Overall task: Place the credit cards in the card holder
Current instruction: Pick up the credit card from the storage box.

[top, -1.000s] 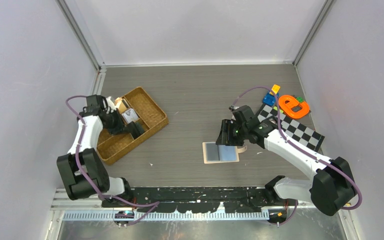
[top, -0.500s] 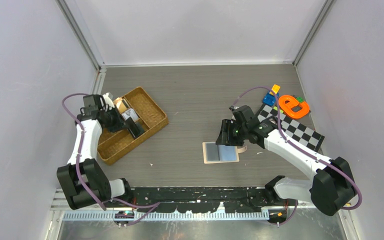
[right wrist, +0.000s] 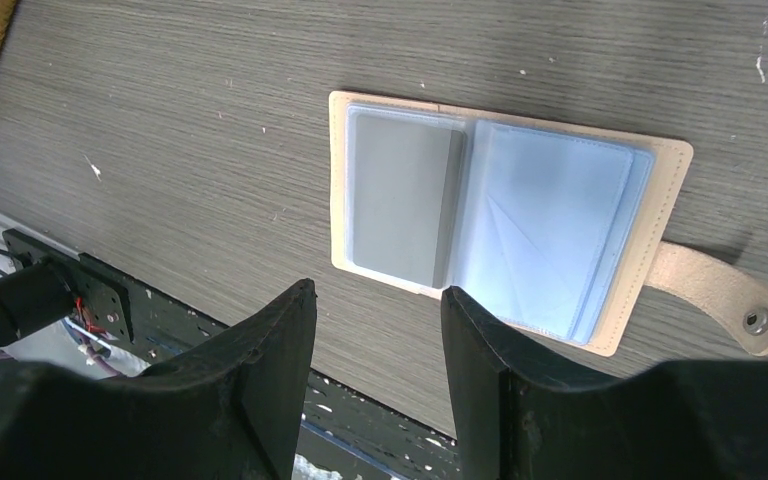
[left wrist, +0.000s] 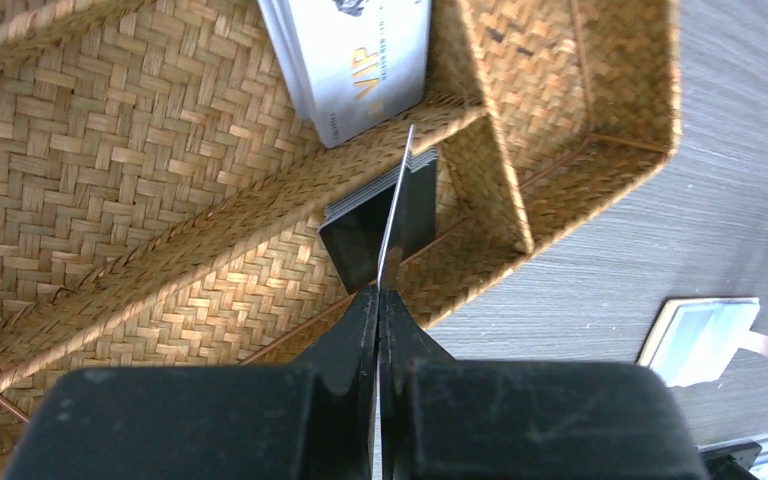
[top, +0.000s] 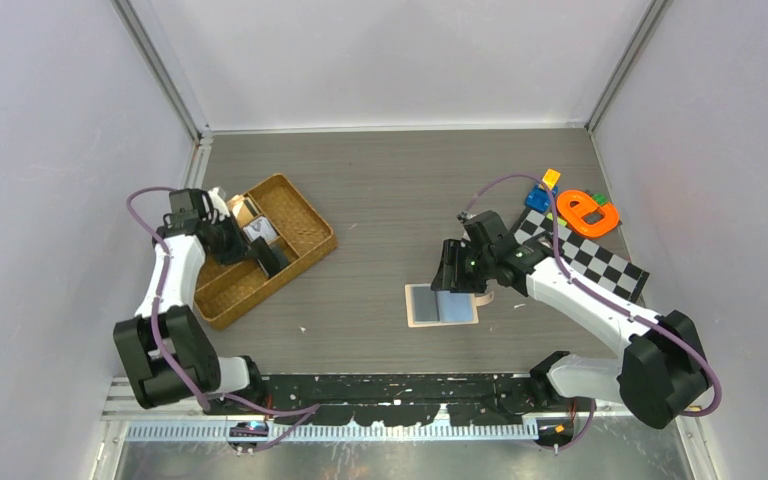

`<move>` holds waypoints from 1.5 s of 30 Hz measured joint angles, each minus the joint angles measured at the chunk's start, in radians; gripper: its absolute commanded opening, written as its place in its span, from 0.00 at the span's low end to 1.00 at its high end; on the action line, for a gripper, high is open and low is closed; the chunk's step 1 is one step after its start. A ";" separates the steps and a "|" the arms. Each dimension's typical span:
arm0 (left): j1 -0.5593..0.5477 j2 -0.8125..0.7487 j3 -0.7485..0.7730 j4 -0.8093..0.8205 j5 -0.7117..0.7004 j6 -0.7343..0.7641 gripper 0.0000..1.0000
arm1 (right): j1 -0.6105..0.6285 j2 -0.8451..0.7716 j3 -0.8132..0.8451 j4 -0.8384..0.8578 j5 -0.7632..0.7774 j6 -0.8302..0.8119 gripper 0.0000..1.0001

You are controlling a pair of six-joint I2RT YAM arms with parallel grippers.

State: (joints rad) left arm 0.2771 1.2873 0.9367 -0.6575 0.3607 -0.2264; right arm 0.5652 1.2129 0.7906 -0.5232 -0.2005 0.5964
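- Table (top: pixel 380 180): wicker tray (top: pixel 222 312) on the left side, card holder (top: pixel 441 304) right of centre. Well apart.
- Card holder lies open and flat, long axis left-right, snap tab (right wrist: pixel 725 295) pointing away from the tray. The half nearer the tray looks to already hold a grey card (right wrist: pixel 400 195). The pale blue half looks free.
- Right gripper (right wrist: pixel 375 300) hovers just above the holder's far edge, jaws apart, holding nothing. It's the nearer arm.
- Left gripper (left wrist: pixel 378 300) is over the tray's end compartment, jaws pinched together on a credit card (left wrist: pixel 396 210). The card is seen edge-on, just above a dark stack (left wrist: pixel 365 235).
- Key relation: the holder is off to the left gripper's right, across bare table. The card stands on edge and the pockets lie flat, so I'd expect a traverse plus a tilt. Can't tell which way the pocket mouths face.
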 measured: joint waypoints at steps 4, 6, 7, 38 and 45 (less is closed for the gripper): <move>0.000 0.072 0.010 -0.012 -0.023 0.000 0.00 | 0.000 0.008 0.000 0.000 -0.004 0.000 0.54; 0.000 0.080 0.010 -0.020 -0.038 0.000 0.00 | 0.000 0.011 0.000 0.002 -0.003 0.000 0.54; 0.000 0.080 0.010 -0.022 -0.048 -0.001 0.00 | 0.000 0.012 0.000 0.002 -0.003 0.000 0.54; 0.000 0.111 0.014 0.010 0.026 0.000 0.13 | 0.000 0.032 0.000 0.002 0.000 0.000 0.54; 0.000 0.162 0.037 0.010 0.030 -0.001 0.22 | 0.000 0.034 0.000 0.003 0.000 0.000 0.54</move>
State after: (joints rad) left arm 0.2771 1.4490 0.9741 -0.6472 0.3904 -0.2276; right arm 0.5652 1.2472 0.7910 -0.5205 -0.2005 0.5961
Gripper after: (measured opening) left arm 0.144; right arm 0.542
